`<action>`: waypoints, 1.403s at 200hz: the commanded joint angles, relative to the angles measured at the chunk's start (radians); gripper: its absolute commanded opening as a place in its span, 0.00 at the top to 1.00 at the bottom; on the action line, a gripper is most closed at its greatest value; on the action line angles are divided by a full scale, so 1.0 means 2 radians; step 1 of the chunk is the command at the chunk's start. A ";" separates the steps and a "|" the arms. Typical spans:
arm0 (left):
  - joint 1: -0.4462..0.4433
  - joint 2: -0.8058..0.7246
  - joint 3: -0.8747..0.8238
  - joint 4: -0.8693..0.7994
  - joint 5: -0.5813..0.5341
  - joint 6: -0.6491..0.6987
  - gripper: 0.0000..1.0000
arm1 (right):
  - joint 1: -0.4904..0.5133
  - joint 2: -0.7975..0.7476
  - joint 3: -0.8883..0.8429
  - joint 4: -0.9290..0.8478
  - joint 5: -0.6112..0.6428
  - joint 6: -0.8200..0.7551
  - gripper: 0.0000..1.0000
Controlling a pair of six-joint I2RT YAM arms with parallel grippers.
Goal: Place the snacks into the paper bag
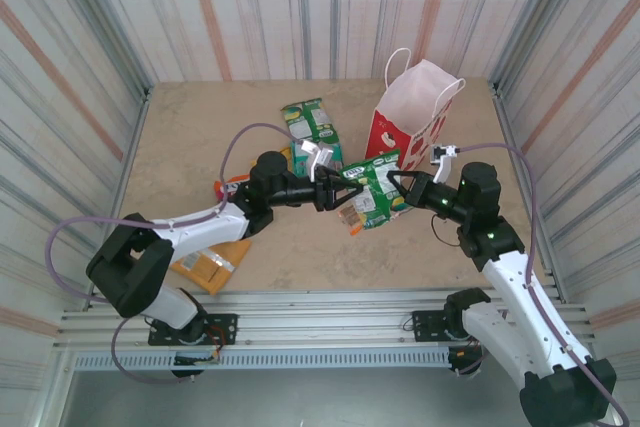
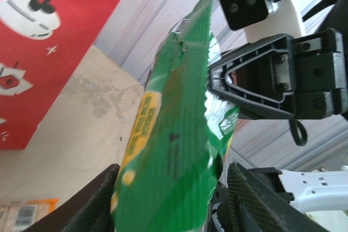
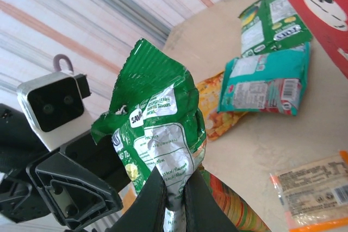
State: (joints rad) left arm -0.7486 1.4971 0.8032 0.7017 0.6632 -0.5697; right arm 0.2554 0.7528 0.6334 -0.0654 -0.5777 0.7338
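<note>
Crumpled green bag (image 1: 378, 190) upright, pinched in right gripper (image 1: 392, 182), other edge inside left gripper (image 1: 335, 194); red paper bag (image 1: 415, 112) upright just beyond.

This looks like a robot test cell in a lab. The left arm (image 1: 190, 222) and the right arm (image 1: 520, 287), both white and black, are bolted to an aluminium rail (image 1: 330, 307) along the near edge of a beige desk (image 1: 200, 137); corrugated striped panels (image 1: 250, 7) wall in the left, far and right sides; grey-purple cables (image 1: 229, 147) loop loose from the arms; a boxy camera (image 2: 247, 1) sits above the right end effector (image 2: 213, 77), and another is mounted on the left arm's wrist.
</note>
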 commanded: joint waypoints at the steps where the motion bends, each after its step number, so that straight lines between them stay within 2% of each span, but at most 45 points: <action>1: -0.004 0.002 0.016 0.029 0.027 0.012 0.59 | 0.003 -0.006 0.002 0.043 -0.028 0.017 1.00; 21: -0.003 -0.003 0.019 0.016 0.025 0.025 0.75 | 0.003 -0.015 -0.001 0.039 -0.029 0.007 1.00; 46: -0.004 -0.013 0.034 -0.025 0.037 0.053 0.88 | 0.003 -0.024 -0.008 0.037 -0.032 -0.005 0.96; 54: -0.004 -0.018 0.041 -0.051 0.039 0.068 0.90 | 0.003 -0.027 -0.006 0.028 -0.029 -0.015 0.85; 69: -0.004 -0.031 0.055 -0.107 0.037 0.107 0.93 | 0.002 -0.038 -0.002 0.003 -0.020 -0.055 0.56; 77: -0.003 -0.039 0.062 -0.137 0.035 0.130 0.93 | 0.001 -0.048 -0.004 -0.009 -0.025 -0.091 0.44; 88: -0.001 -0.050 0.071 -0.172 0.040 0.162 0.94 | 0.000 -0.062 -0.002 -0.029 -0.025 -0.141 0.37; 107: 0.016 -0.061 0.078 -0.198 0.087 0.193 0.95 | -0.003 -0.075 0.011 -0.067 -0.031 -0.205 0.32; 135: 0.044 -0.077 0.082 -0.212 0.160 0.233 0.96 | -0.010 -0.057 0.040 -0.128 -0.081 -0.293 0.30; 165: 0.048 -0.092 0.102 -0.272 0.191 0.310 0.97 | -0.011 -0.043 0.041 -0.123 -0.134 -0.348 0.30; 185: 0.051 -0.088 0.123 -0.319 0.211 0.349 0.98 | -0.011 -0.035 0.041 -0.109 -0.160 -0.357 0.30; 216: 0.054 -0.079 0.127 -0.303 0.237 0.352 0.98 | -0.010 -0.012 0.044 -0.104 -0.195 -0.364 0.30; 244: 0.054 -0.065 0.145 -0.324 0.244 0.364 0.98 | -0.009 0.000 0.043 -0.079 -0.234 -0.351 0.33; 252: 0.054 -0.062 0.148 -0.328 0.244 0.367 0.98 | -0.008 0.001 0.044 -0.073 -0.240 -0.347 0.35; 280: 0.054 -0.055 0.155 -0.330 0.236 0.369 0.98 | -0.008 0.003 0.045 -0.071 -0.248 -0.346 0.53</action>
State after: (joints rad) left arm -0.6487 1.3796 1.0672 0.0479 1.1000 0.1345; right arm 0.2409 0.7589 0.6937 -0.2329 -1.0157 0.0418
